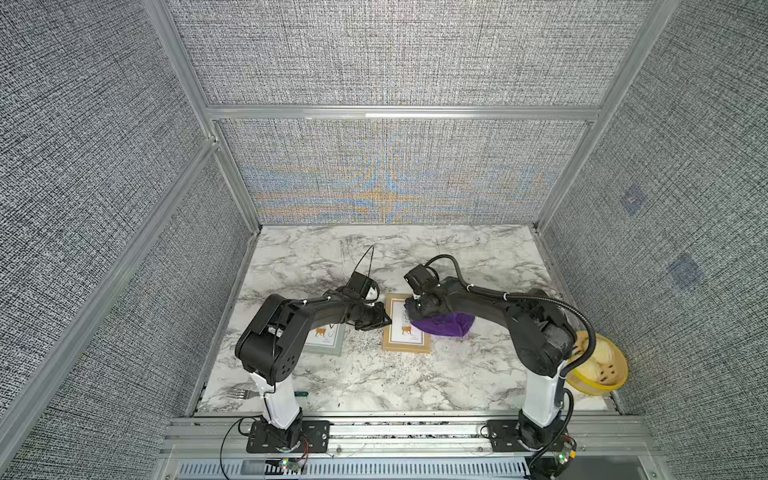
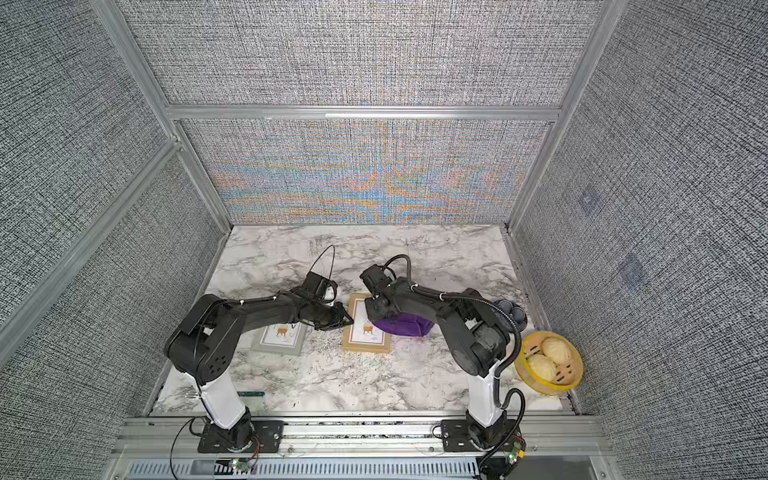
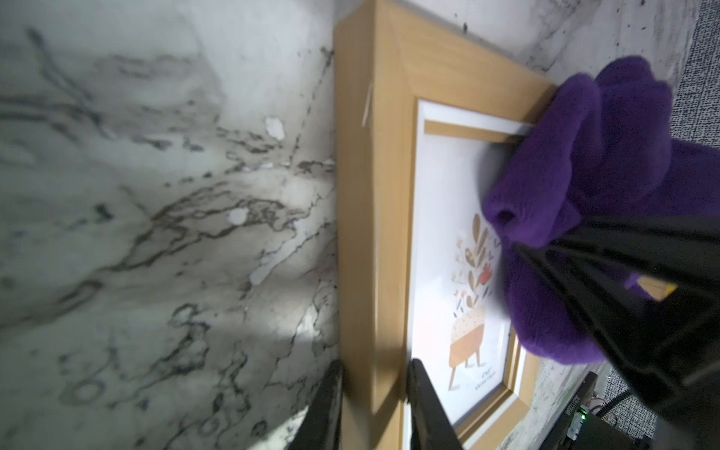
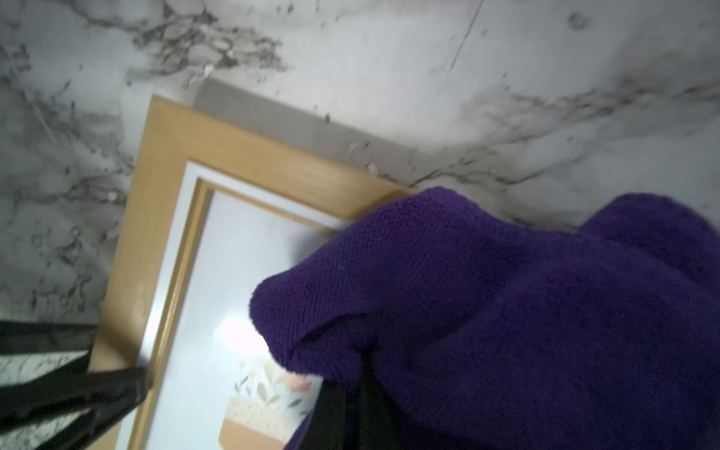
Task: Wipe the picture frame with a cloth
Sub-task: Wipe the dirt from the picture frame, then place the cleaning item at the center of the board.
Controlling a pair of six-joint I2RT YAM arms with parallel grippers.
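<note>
- The picture frame (image 1: 401,328), light wood with a white mat and a small print, lies flat near the middle of the marble-pattern worktop (image 1: 374,374).
- The left end effector (image 3: 374,409) is set narrow. Its two fingers (image 3: 424,405) straddle the frame's left side rail, one on the outer face and one on the inner edge, and both touch the wood.
- The right end effector (image 3: 537,253) is clamped on the cloth (image 1: 444,326) and is over the frame's far right area.
- The cloth is deep purple and bunched. It covers the frame's far right corner and part of the glass, and it spills over the right rail onto the worktop beside the frame.
- The lower half of the print and the near rail are uncovered.
- A grey frame (image 1: 328,338) lies flat to the left, partly under the left arm and apart from the wooden one.
- A yellow basket (image 2: 544,387) holding pale buns (image 2: 557,349) stands at the right edge of the worktop, behind the right arm's base.
</note>
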